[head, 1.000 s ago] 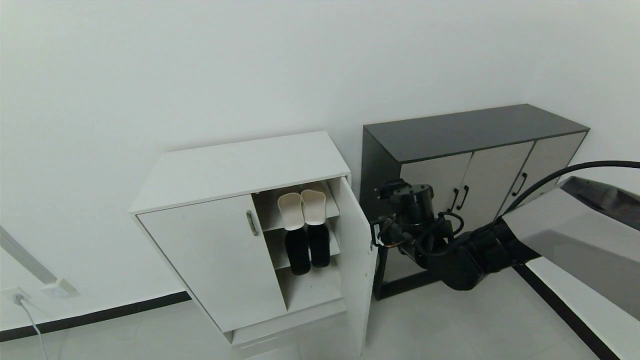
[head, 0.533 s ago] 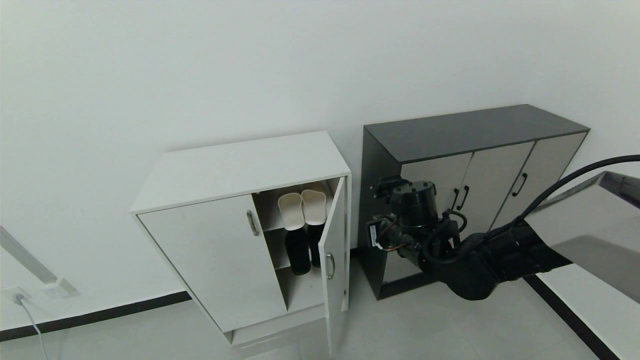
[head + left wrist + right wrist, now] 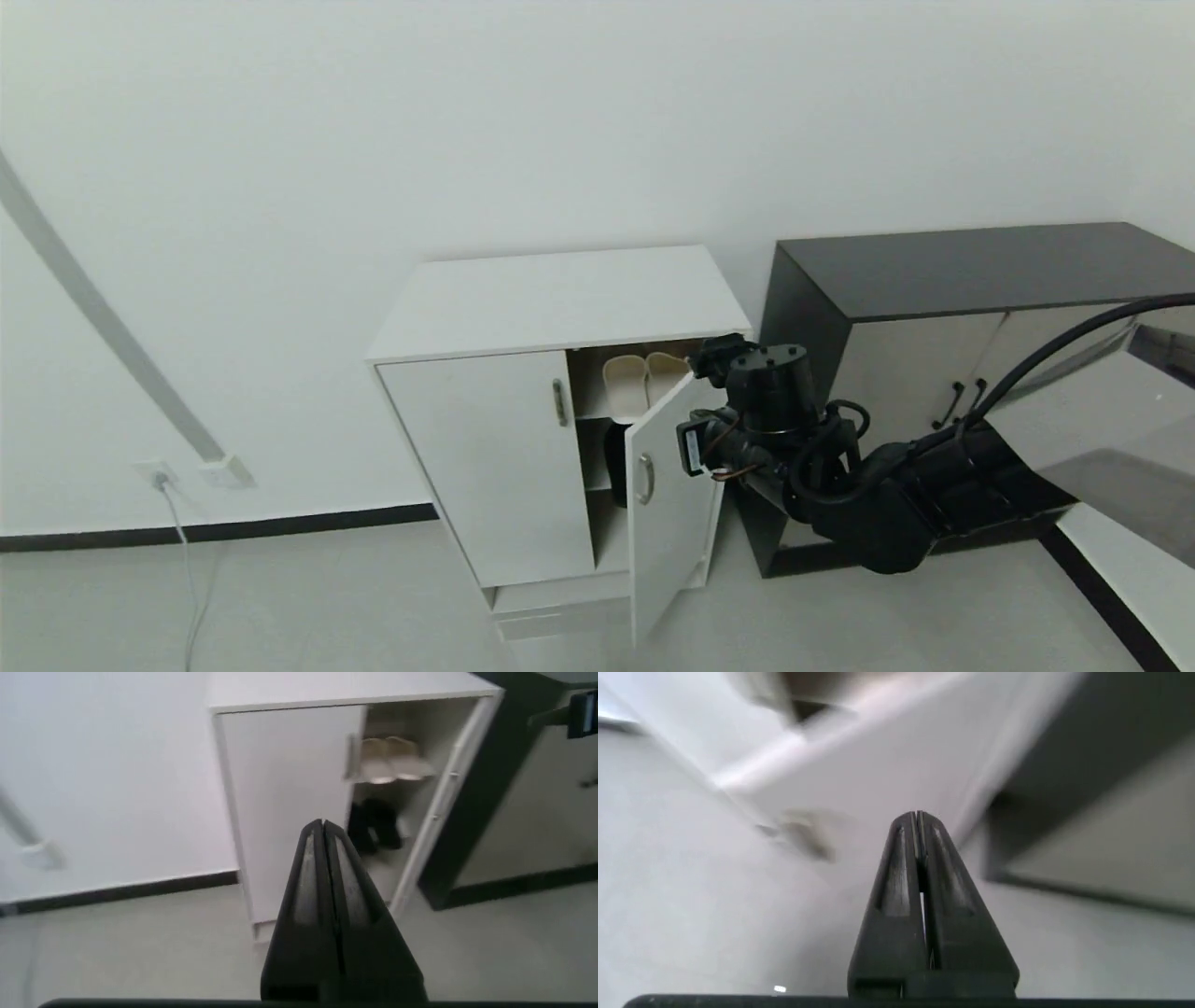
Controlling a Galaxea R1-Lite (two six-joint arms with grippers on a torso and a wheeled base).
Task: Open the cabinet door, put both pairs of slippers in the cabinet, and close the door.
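Note:
The white cabinet [image 3: 560, 299] stands against the wall with its left door [image 3: 495, 457] shut and its right door [image 3: 667, 504] about half open. Beige slippers [image 3: 639, 378] lie on the upper shelf, and black slippers [image 3: 616, 457] stand on the shelf below. My right arm [image 3: 775, 420] is right at the outer face of the right door, near its top edge. The right gripper [image 3: 919, 831] is shut with nothing in it, and the door panel [image 3: 906, 756] is just beyond it. My left gripper [image 3: 323, 835] is shut and empty, well back from the cabinet, pointing at its front [image 3: 280, 793].
A dark cabinet [image 3: 980, 261] with grey doors stands close on the right of the white one. On the left wall a socket with a hanging cable [image 3: 154, 473] sits below a slanting conduit [image 3: 93, 308]. Open floor [image 3: 280, 607] lies in front.
The right door has swung from wide open to about half open, with my right arm following against its outer face. The head camera has shifted, so the whole scene sits further right.

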